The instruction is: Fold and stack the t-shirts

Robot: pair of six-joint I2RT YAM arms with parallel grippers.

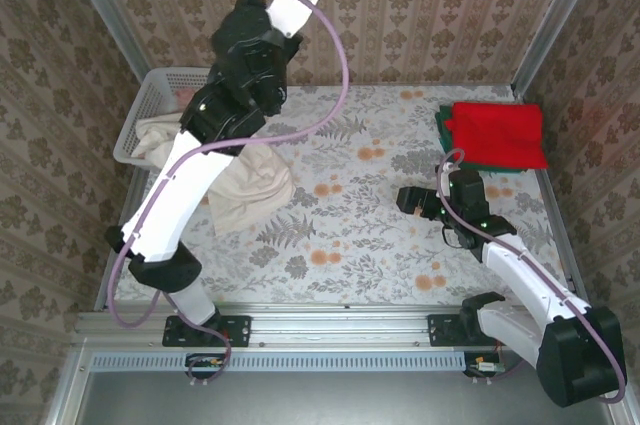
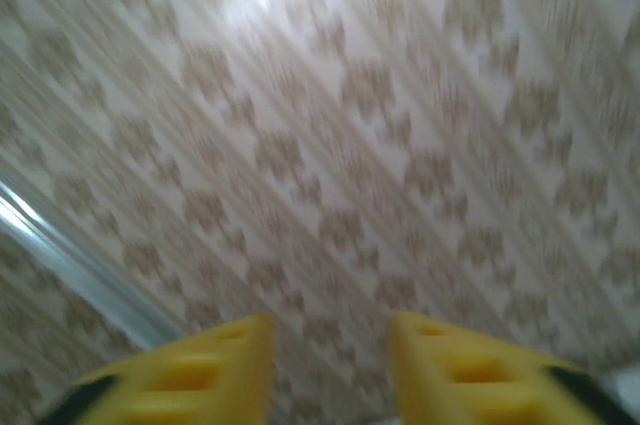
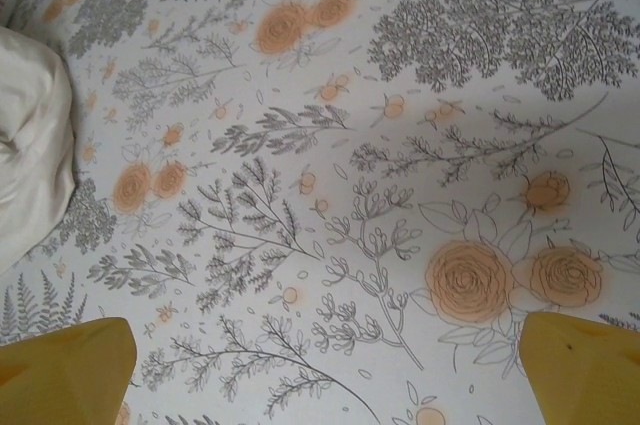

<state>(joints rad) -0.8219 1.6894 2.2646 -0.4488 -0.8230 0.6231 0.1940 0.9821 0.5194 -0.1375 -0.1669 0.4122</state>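
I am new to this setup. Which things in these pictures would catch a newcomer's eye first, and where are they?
The folded red t-shirt stands out most, lying on the dark green t-shirt at the far right corner of the table. The crumpled cream t-shirt spills from the white basket onto the table at the left. The left gripper points up, open, at the patterned wall.

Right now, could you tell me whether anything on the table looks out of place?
Yes: the cream-white t-shirt lies crumpled beside the basket at the left, unfolded, while the red t-shirt sits neatly folded on the green t-shirt.
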